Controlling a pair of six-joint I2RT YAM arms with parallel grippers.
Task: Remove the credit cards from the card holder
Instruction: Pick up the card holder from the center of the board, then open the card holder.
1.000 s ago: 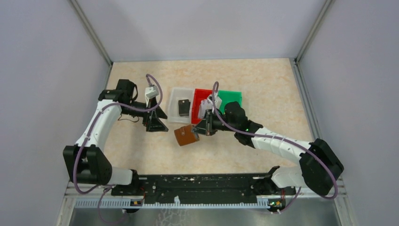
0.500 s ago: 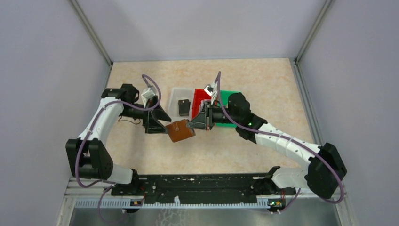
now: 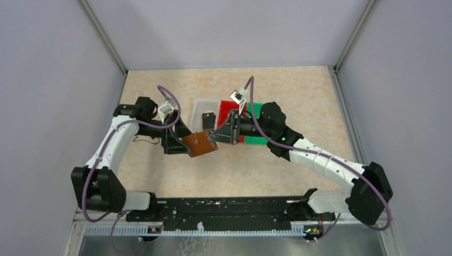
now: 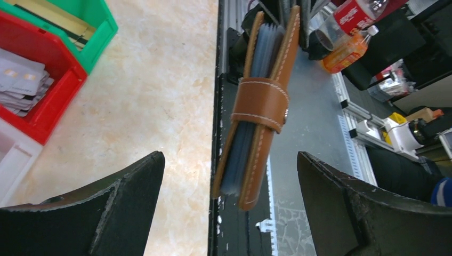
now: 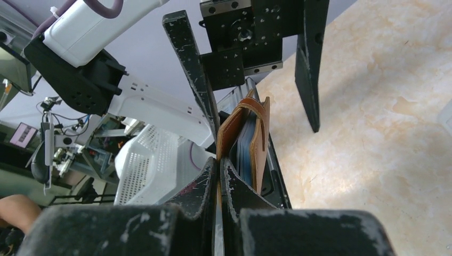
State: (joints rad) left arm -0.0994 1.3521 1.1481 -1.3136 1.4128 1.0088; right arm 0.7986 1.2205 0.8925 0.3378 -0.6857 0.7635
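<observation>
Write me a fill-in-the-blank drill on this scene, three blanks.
1. The right gripper is ___ on the holder.
2. The holder is between the fingers of the ___ left gripper.
3. The silvery cards lie in the ___ bin.
Missing words: shut; open; red.
</observation>
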